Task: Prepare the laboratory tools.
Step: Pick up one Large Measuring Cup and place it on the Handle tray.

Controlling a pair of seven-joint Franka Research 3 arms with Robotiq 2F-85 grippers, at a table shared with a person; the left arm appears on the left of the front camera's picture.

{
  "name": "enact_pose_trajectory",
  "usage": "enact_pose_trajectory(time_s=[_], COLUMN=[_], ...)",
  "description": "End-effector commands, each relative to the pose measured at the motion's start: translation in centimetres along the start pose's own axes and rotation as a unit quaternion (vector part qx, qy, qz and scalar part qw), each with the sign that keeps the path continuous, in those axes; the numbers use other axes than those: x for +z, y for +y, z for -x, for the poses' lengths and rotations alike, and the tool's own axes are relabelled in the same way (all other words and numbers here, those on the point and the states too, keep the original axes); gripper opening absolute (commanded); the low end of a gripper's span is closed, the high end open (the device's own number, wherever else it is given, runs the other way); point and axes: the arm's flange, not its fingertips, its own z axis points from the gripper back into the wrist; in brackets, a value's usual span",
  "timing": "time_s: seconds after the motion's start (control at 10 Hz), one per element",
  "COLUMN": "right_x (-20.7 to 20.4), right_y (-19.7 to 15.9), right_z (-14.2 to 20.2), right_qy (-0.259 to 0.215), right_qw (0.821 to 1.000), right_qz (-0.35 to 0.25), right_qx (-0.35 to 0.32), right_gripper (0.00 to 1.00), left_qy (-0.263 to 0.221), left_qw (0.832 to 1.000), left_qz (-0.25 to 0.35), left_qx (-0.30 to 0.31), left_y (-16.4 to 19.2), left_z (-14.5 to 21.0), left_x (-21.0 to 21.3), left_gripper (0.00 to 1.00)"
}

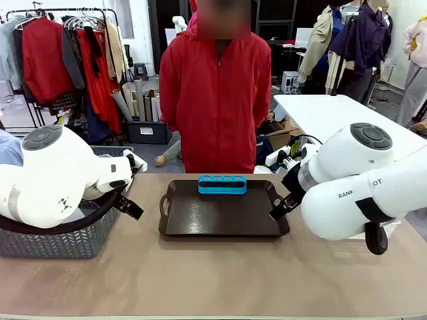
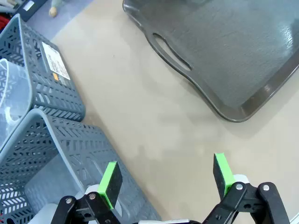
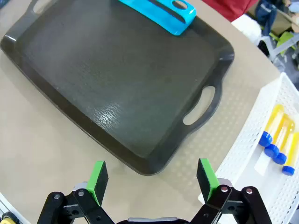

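Since the tubes (image 3: 276, 126) lie in the white basket (image 3: 243, 154) just past the tray's (image 3: 117, 79) right handle, the right gripper (image 3: 153, 176) is the nearer one. It hangs over the tray's near right corner, jaws spread and empty, with the tubes off to the basket side of the jaws. I count at least three. Their long axes run roughly parallel to the tray's handled edge, blue caps toward the robot's side, so I'd expect a grip across the barrel to need some wrist roll.

The blue rack (image 3: 161, 11) sits at the tray's far edge with its holes empty. The tray is otherwise bare.

The left gripper (image 2: 167, 176) is also spread and empty, between the tray's left handle and the grey baskets (image 2: 56, 140). A clear vessel (image 2: 10, 95), likely the beaker, sits in the basket farther from that gripper.
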Motion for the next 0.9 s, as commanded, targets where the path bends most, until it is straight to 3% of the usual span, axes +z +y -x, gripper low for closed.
enact_pose_trajectory(time_s=[0.0, 0.8], right_x=[0.00, 0.00], right_y=[0.00, 0.00], right_z=[0.00, 0.00], right_qy=[0.000, 0.000], right_qw=[1.000, 1.000], right_qz=[0.000, 0.000], right_qx=[0.000, 0.000], right_gripper=[1.00, 1.00], left_qy=[0.000, 0.000], left_qw=[1.000, 1.000], left_qz=[0.000, 0.000], left_qx=[0.000, 0.000], left_y=[0.00, 0.00], left_z=[0.00, 0.00], left_x=[0.01, 0.01], left_gripper=[1.00, 1.00])
